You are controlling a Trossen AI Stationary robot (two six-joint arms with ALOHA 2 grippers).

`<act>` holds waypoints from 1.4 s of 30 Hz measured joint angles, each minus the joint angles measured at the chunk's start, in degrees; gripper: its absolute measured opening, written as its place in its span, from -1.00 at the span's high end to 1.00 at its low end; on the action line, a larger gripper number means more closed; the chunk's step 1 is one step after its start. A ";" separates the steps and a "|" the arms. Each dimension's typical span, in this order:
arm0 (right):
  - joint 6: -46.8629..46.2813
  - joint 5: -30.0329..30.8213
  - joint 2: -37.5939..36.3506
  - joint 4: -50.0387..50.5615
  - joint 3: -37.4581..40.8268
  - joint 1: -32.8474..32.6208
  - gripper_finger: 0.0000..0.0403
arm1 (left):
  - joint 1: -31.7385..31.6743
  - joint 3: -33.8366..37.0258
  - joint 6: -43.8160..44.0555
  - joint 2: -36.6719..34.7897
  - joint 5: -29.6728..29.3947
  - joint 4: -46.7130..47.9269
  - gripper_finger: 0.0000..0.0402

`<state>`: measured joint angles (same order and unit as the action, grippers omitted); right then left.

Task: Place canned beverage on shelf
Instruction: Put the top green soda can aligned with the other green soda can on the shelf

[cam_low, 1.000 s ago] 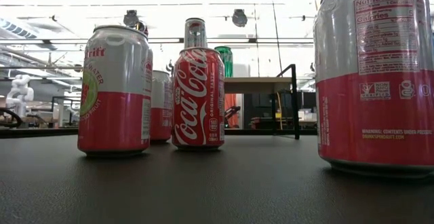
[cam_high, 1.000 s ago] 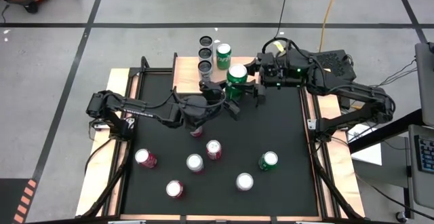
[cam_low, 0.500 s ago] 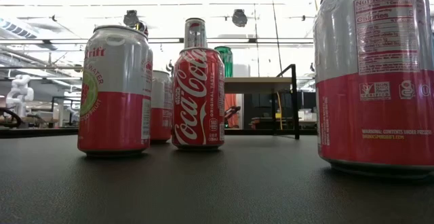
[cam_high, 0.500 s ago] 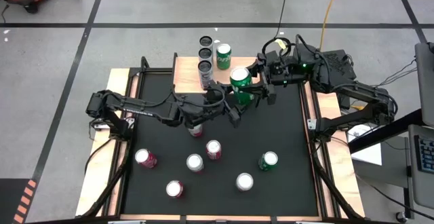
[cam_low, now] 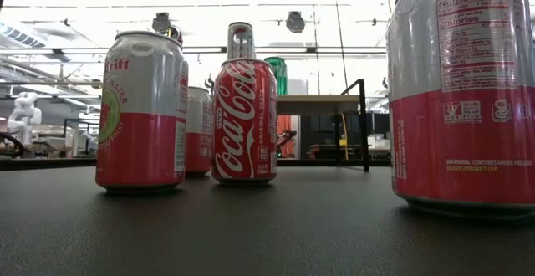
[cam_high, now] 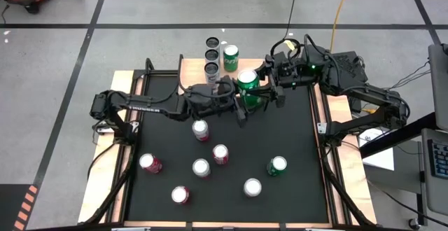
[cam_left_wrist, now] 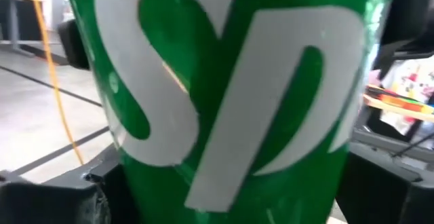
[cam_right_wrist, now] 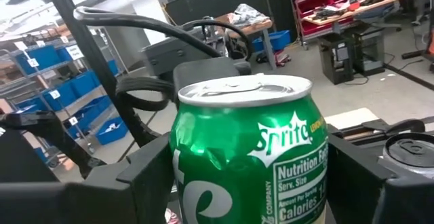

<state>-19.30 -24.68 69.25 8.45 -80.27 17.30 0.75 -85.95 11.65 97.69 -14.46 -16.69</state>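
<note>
**Green can held between two hands beside the shelf**

The right hand [cam_high: 260,94] grips a green Sprite can [cam_high: 246,84] above the far part of the black bench [cam_high: 294,147], just beside the near edge of the shelf [cam_high: 192,73]. In the right wrist view the can [cam_right_wrist: 247,156] stands upright between that hand's two dark fingers [cam_right_wrist: 146,176], which press on its sides. The left hand [cam_high: 238,105] reaches in from the other side with its fingers spread wide around the same can; whether they touch it cannot be told. The left wrist view is filled by the can's green wall and white lettering [cam_left_wrist: 230,95].

On the shelf stand a second green can [cam_high: 231,54] and a row of three dark-topped cans [cam_high: 211,54] just beside it.

Seven more cans stand loose on the bench, well apart from the hands: five pink-and-white ones [cam_high: 150,163], a red Coca-Cola can [cam_high: 220,154] and a green one [cam_high: 277,165]. The low view shows the Coca-Cola can [cam_low: 244,121] between pink-and-white cans [cam_low: 140,113], with the shelf's board and black leg [cam_low: 334,104] behind
</note>
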 joint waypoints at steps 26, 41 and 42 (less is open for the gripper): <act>-1.70 -0.74 -3.34 8.95 -0.04 0.83 -0.89 | -0.87 0.13 2.97 -0.09 6.66 3.36 -0.49; 1.73 6.92 -5.05 14.22 -0.04 -0.13 -0.98 | -0.18 0.13 2.97 -0.13 -6.49 6.28 -0.48; 2.32 6.86 -4.86 13.70 -0.04 -0.13 -0.98 | -0.09 0.13 2.97 -0.13 -7.43 6.44 -0.48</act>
<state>-16.98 -17.82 64.40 22.15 -80.31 17.17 0.66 -85.82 14.62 97.56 -21.89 -10.25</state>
